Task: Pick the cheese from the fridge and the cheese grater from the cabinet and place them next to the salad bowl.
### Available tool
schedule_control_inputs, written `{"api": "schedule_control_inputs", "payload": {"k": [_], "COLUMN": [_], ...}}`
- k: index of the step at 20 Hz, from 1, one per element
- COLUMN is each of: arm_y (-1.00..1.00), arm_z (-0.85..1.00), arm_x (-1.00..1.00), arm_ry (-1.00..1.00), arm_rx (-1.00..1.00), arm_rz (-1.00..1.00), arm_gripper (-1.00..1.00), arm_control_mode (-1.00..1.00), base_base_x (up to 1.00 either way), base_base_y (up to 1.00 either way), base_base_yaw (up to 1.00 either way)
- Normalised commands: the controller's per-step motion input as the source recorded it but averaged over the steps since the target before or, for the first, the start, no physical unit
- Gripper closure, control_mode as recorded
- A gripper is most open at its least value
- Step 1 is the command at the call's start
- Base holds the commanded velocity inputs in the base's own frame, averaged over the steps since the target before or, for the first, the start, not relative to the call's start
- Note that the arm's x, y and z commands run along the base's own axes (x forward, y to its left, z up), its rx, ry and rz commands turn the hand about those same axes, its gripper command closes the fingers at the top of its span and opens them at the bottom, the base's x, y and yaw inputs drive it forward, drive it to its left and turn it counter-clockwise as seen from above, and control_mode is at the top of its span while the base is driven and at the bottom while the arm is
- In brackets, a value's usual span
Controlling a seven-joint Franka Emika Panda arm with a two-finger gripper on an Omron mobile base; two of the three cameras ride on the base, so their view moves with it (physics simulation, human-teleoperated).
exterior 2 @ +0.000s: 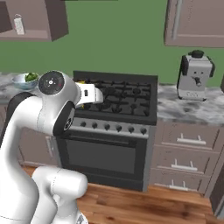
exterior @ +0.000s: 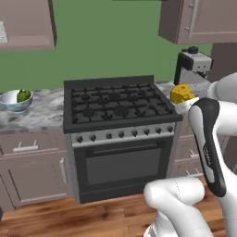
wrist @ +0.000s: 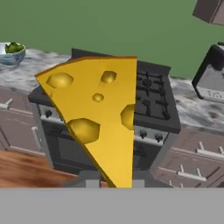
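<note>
The pincer (exterior: 185,99) is clenched on the cheese (wrist: 98,118), carrying it in the air in front of the stove (exterior: 118,104). From the camera on the hand the wedge stands right in front, its narrow point down toward the pincer and its broad edge up. It is yellow-orange, with a flat cut face pitted by several round holes, and one straight edge running down its right side. From the left base camera only a small yellow lump shows at the end of the white arm (exterior: 210,139), just in front of the coffee machine (exterior: 192,65) that stands on the desk (exterior 2: 192,107) to the stove's right.

Further out, the salad bowl (exterior: 16,99) sits on the desk on the other side of the stove, well apart from the cheese, white with a pale blue rim and green leaves inside. Above it hangs an open brown cabinet (exterior 2: 35,19), with a pale object on its shelf too small to make out.

As I judge it, the first fetch is half done: the cheese is in hand but has yet to cross the stove and be set down beside the bowl. The grater part looks untouched, so that whole leg is left
</note>
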Motion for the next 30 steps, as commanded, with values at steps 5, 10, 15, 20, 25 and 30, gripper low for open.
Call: {"api": "schedule_control_inputs", "payload": {"k": [5,10,15,20,25,30], "arm_y": [0.00,0.00,0.00,0.00,0.00,0.00], "arm_z": [0.00,0.00,0.00,0.00,0.00,0.00], "arm_x": [0.00,0.00,0.00,0.00,0.00,0.00], "arm_ry": [0.00,0.00,0.00,0.00,0.00,0.00], "arm_rx": [0.00,0.00,0.00,0.00,0.00,0.00], "arm_rz": [0.00,0.00,0.00,0.00,0.00,0.00], "arm_gripper": [1.00,1.00,1.00,1.00,1.00,1.00], "arm_control_mode": [1.00,1.00,1.00,1.00,1.00,1.00], "base_base_x": [0.07,0.28,0.56,0.66,0.63,0.54], "base_base_y": [1.00,0.96,0.32,0.00,0.21,0.45], "base_base_yaw": [0.00,-0.01,0.00,0.00,0.00,0.00]}}
